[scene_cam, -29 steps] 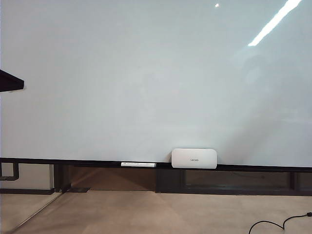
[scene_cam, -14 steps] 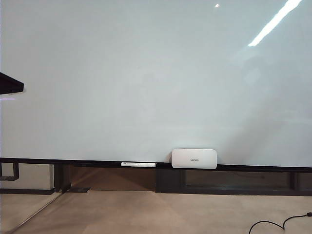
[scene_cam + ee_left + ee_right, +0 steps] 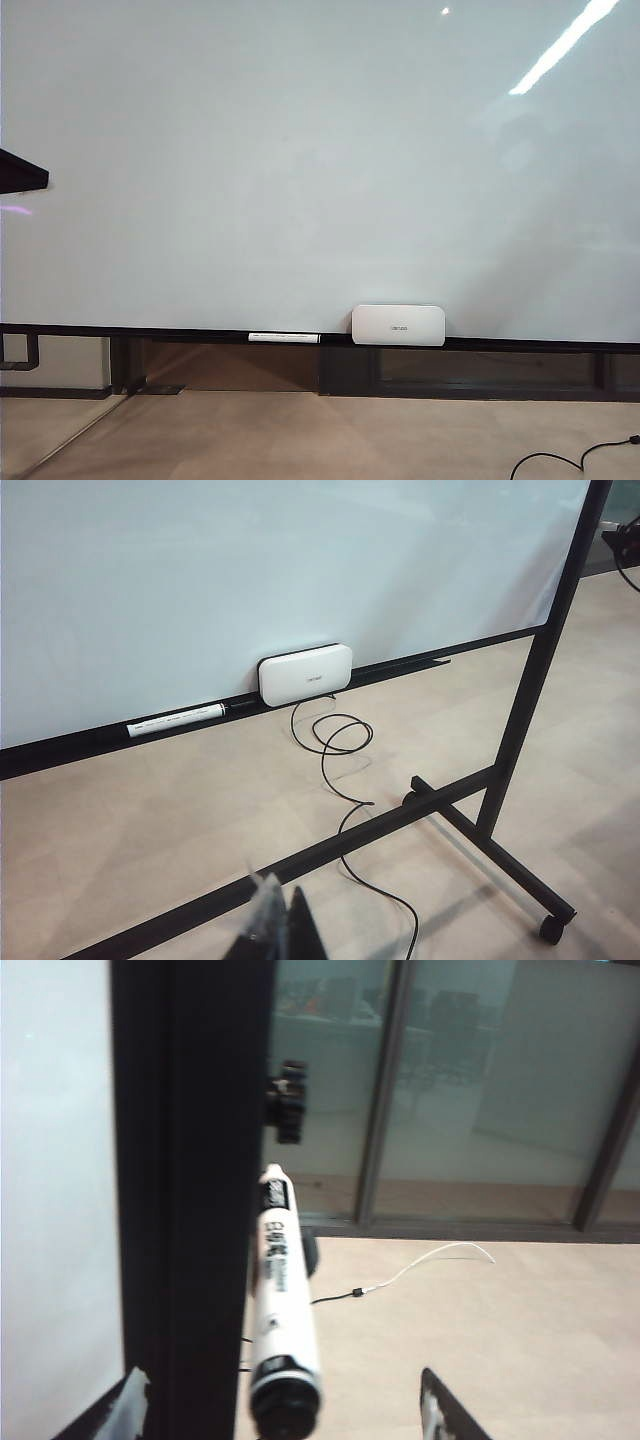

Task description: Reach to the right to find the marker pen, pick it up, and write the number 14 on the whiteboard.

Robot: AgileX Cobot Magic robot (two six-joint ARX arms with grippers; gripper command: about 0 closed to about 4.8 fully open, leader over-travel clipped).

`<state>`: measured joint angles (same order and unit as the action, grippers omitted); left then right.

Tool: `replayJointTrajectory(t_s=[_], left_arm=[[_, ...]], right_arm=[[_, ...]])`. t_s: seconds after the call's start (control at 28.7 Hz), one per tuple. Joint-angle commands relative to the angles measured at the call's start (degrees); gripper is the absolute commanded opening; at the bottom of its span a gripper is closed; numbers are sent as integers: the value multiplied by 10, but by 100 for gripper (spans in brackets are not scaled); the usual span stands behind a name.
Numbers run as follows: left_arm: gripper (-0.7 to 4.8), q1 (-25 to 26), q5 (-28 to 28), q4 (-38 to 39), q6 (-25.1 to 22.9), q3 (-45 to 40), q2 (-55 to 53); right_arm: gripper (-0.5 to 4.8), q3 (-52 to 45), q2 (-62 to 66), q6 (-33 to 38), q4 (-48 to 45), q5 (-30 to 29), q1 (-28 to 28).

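Two grippers, two marker pens, one whiteboard.
One marker pen (image 3: 285, 1310) is standing just beside the dark frame post (image 3: 195, 1190), between the widely spread fingers of the right gripper (image 3: 285, 1412), which are not touching it. The left gripper (image 3: 283, 930) is hanging above the floor, facing the whiteboard (image 3: 300, 150), its fingertips pressed together. One slim white marker pen (image 3: 284, 338) and one white box (image 3: 398, 325) are resting on the lower rail (image 3: 520, 345), near each other. One cable (image 3: 340, 770) is lying on the floor.
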<state>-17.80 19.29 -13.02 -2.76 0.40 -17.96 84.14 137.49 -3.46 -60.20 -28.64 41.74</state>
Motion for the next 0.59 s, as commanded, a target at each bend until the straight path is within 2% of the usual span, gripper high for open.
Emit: replayJointTrajectory(t_s=[0.03,0.21,0.49,0.59], left_arm=[[-6,0,0,-8,2,2,0],[-6,0,0,-8,2,2,0],[-6,0,0,-8,10,2,0],[-6,0,0,-8,13,2,0]], right_arm=[[346,2,-3,-3,-14,3,0],[323,3,-3,-13,-14,3,-1],[323,6,-1,-30,-13,7,-1],[323,39,18,-24,-8,4,-1]])
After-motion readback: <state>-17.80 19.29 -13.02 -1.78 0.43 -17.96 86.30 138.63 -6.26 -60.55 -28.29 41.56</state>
